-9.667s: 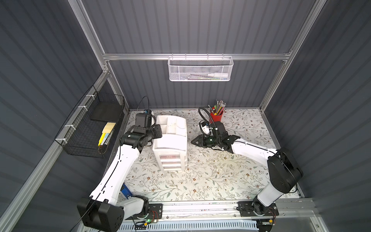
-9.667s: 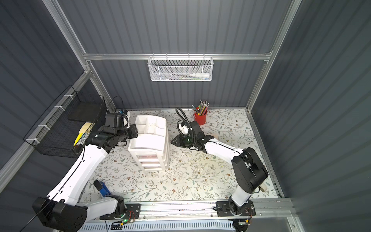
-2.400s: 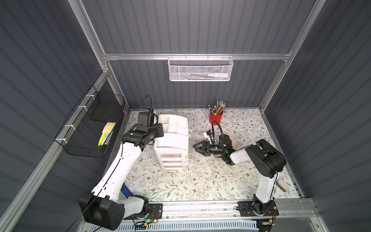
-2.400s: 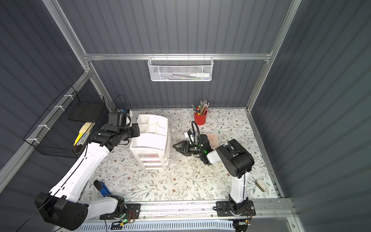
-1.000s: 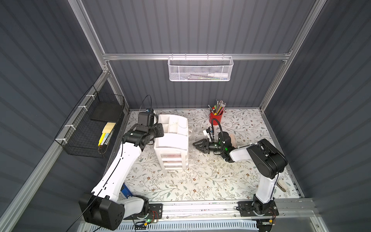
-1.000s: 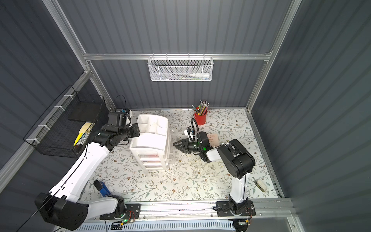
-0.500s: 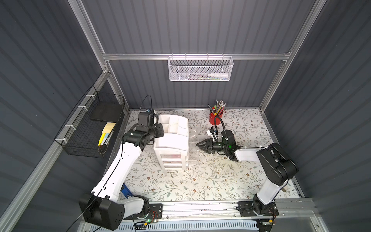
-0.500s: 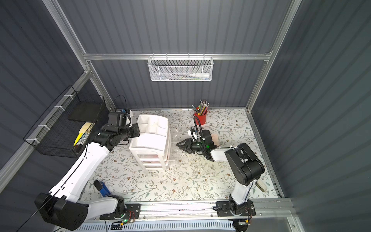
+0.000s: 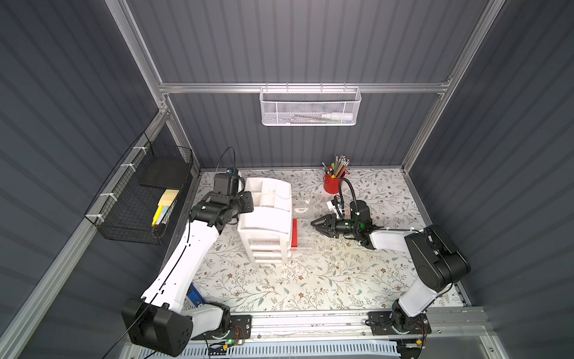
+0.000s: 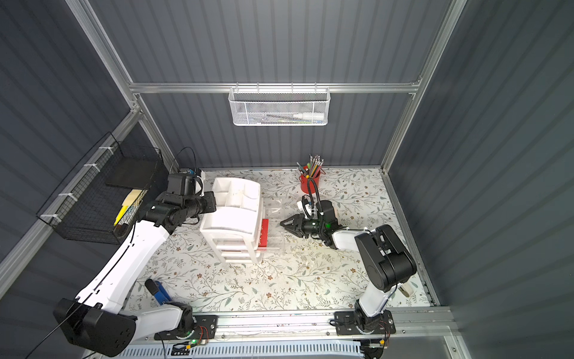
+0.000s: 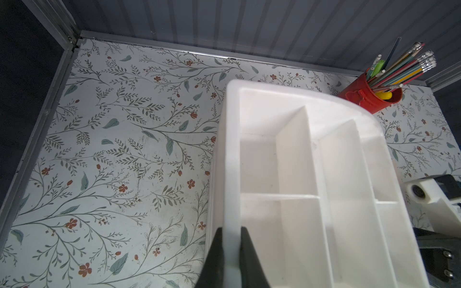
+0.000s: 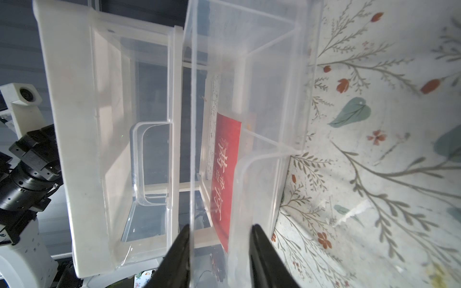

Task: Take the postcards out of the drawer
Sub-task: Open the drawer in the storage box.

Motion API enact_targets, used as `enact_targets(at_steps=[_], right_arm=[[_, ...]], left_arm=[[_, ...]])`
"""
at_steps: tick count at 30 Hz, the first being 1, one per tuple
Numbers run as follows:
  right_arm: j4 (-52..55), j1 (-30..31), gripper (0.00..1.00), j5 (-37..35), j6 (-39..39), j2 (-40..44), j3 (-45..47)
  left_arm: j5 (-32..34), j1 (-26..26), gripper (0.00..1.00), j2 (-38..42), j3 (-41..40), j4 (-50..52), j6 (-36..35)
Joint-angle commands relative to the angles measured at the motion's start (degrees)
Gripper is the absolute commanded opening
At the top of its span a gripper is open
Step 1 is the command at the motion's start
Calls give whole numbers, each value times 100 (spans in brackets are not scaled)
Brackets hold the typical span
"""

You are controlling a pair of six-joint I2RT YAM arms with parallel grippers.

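A white drawer organizer [image 9: 267, 214] stands left of the table's middle. My left gripper [image 11: 230, 232] is shut on its top tray's side wall. One clear drawer [image 9: 306, 236] sticks out of the organizer toward the right, seen in both top views. A red postcard [image 12: 225, 169] with white characters lies flat inside it, and it shows as a red strip [image 10: 264, 233] in a top view. My right gripper [image 12: 220, 232] is closed over the drawer's clear front wall, one finger on each side. In a top view this gripper [image 9: 313, 223] sits just right of the drawer.
A red pencil cup [image 9: 332, 183] stands at the back, behind my right arm. A black wire basket [image 9: 146, 199] with yellow pads hangs on the left wall. A white mesh basket [image 9: 310, 107] hangs on the back wall. A blue object [image 9: 195, 295] lies by the left arm's base.
My right gripper has drawn back to the right with the clear drawer, which now sticks out of the organizer and shows the red postcard. The left arm has not moved.
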State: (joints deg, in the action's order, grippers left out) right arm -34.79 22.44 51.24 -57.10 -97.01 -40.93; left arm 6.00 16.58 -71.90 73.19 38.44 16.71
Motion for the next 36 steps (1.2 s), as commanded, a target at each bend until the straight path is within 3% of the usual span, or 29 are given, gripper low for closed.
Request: enact_targets(at_steps=[1, 25, 36], right_arm=[[-64, -133, 37, 96, 221, 162, 89], [343, -406, 37, 197, 428, 255, 124], [827, -407, 53, 108, 650, 319, -92]], left_arm=[[471, -32, 0, 36, 53, 630, -80], [556, -32, 0, 103, 109, 692, -58], [279, -32, 0, 77, 12, 577, 1]])
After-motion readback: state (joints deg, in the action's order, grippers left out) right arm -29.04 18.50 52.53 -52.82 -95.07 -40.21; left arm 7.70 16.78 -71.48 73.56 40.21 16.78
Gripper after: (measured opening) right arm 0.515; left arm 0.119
